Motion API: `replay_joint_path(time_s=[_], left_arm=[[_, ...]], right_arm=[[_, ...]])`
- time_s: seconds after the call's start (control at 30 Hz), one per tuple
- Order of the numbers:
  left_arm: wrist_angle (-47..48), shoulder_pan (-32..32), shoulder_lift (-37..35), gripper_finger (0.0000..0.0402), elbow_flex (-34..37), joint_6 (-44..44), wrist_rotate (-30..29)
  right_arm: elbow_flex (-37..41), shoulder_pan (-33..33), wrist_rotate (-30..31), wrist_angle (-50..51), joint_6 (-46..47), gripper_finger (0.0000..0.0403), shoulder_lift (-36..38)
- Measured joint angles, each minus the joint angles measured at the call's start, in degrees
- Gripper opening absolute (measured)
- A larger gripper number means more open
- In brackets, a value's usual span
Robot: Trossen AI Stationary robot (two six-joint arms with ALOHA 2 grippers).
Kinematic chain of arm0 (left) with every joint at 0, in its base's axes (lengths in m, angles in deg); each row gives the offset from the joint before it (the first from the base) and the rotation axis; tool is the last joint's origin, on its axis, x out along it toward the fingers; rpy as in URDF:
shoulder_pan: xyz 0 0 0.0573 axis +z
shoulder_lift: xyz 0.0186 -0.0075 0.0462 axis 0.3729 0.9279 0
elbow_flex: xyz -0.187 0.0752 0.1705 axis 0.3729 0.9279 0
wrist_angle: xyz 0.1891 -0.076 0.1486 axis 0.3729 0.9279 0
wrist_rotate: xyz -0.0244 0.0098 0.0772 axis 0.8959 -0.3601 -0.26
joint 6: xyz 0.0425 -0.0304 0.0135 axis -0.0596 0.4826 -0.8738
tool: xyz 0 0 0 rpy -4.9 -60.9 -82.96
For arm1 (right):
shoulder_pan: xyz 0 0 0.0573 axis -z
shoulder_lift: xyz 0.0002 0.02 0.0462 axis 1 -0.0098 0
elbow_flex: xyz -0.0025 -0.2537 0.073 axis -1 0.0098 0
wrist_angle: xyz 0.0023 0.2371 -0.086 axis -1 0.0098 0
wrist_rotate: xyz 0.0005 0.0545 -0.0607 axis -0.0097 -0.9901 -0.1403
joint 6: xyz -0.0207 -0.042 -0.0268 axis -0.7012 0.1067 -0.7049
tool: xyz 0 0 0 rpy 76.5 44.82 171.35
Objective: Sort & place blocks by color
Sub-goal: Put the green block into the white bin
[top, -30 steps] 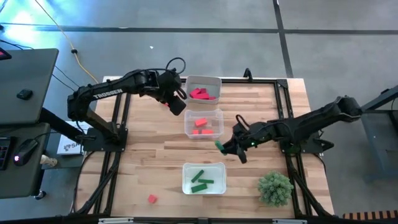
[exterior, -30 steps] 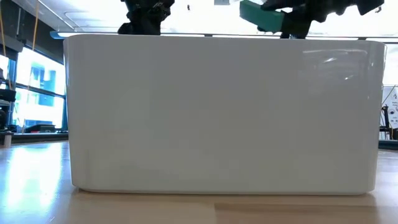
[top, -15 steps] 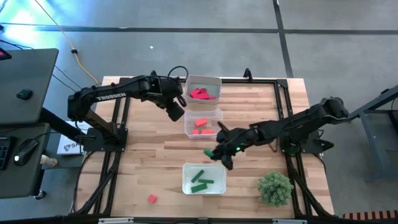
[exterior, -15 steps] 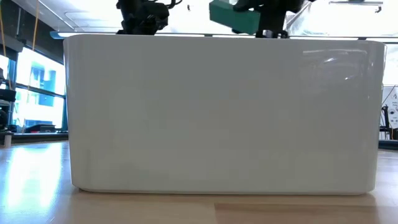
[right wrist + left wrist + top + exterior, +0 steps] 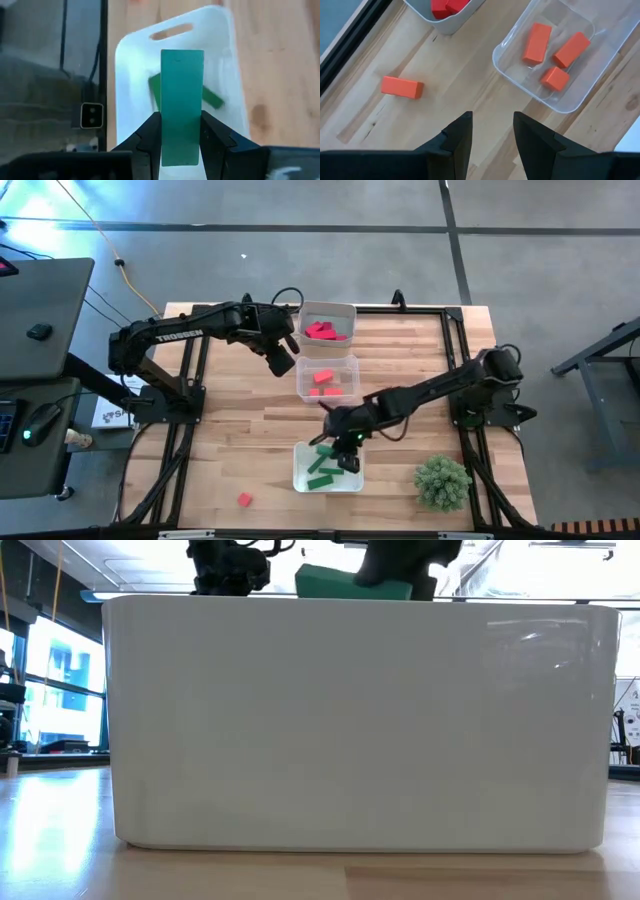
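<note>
Right gripper pinching a green block over the white tray near the tabletop's front edge, left gripper part open, empty, near an orange block by the back trays.

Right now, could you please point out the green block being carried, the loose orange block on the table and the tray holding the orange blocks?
green block (image 5: 182, 100), right wrist view, middle of its face.
loose orange block (image 5: 402, 86), left wrist view, top face.
orange-block tray (image 5: 565, 106), left wrist view, clear rim.
</note>
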Motion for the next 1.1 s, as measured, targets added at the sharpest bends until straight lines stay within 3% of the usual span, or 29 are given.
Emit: replay_joint_path(time_s=[0.27,0.63,0.9,1.1], left_arm=[[0.01,0.00,0.00,0.0133,0.02,-1.14,0.01],[-0.13,0.07,0.00,0.0133,0.02,-1.26,0.04],[0.02,0.02,0.00,0.0133,0.02,-1.26,0.24],[0.02,0.02,0.00,0.0133,0.02,-1.27,0.52]], right_arm=[[-2.04,-2.41,-1.69,2.45,0.11,0.0080,-5.68],[-1.91,-4.54,0.94,5.22,1.51,0.0081,-9.49],[-1.85,-4.47,3.20,6.54,3.66,0.0081,-9.97],[-1.85,-4.34,1.36,6.93,4.76,0.0081,-9.99]])
